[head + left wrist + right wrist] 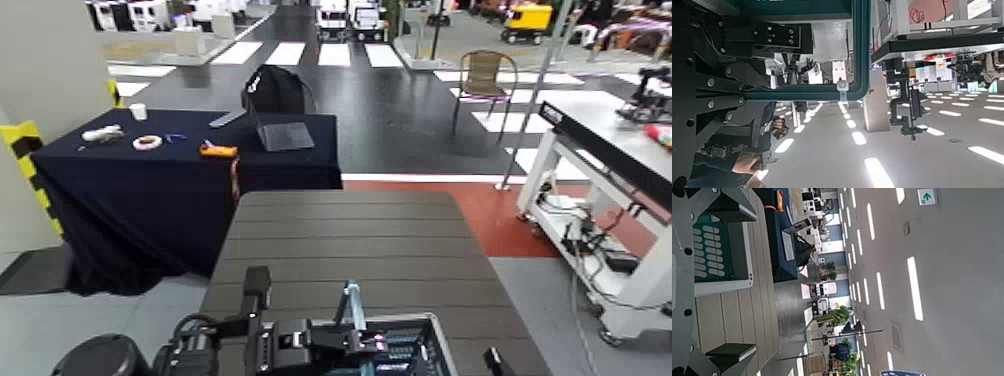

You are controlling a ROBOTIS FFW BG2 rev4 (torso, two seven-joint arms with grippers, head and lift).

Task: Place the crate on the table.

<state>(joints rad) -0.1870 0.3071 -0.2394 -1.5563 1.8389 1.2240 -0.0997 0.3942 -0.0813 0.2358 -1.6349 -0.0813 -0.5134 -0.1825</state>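
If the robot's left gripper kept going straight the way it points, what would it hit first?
Most likely the crate's teal handle, which crosses right ahead of the left gripper. Whether they already touch is unclear.

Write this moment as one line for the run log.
crate over table near edge, contact unclear | left claw at teal handle | right claw open beside crate

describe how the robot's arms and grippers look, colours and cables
The left arm is black, built of blocky segments with a round dark joint and black cables looping along it. Its left gripper is black too. Of the right gripper the wrist view shows flat grey plates with black pads and small bolts.
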